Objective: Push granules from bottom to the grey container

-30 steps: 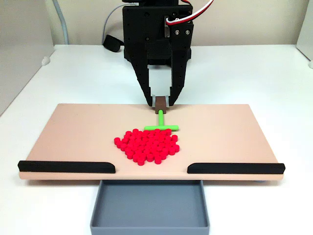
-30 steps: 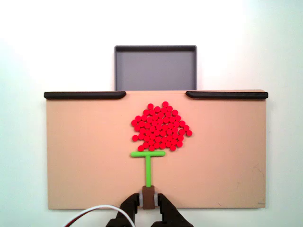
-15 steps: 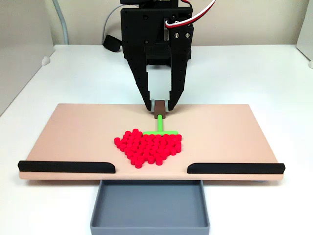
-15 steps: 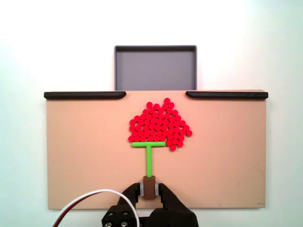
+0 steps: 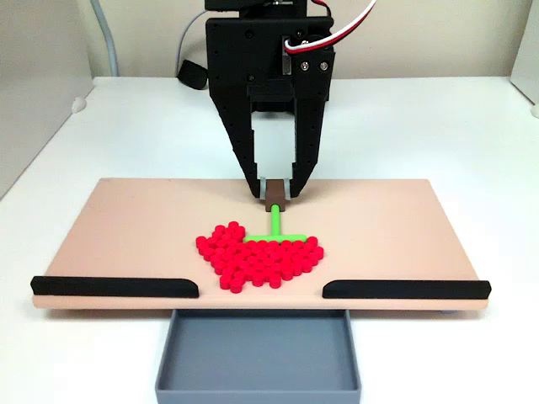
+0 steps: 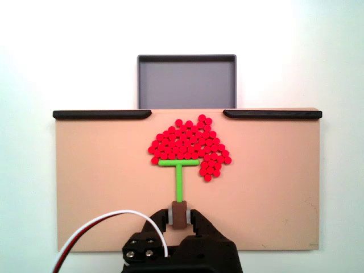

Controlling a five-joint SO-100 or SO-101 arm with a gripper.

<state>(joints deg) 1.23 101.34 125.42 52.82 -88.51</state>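
Both fixed views are bright and evenly lit, with soft, diffuse light that seems to come from above. In the view from above, the white table (image 6: 34,68) is blown out along the top of the frame and takes a faint bluish cast toward the left and right edges. Shadows are weak: a thin dark line under the tan board (image 5: 379,223) at lower centre of the front view, and soft shade beneath the gripper (image 5: 274,192). The granules (image 6: 189,145) look oversaturated, their edges slightly smeared. Focus is fair throughout; straight edges show no obvious bending.
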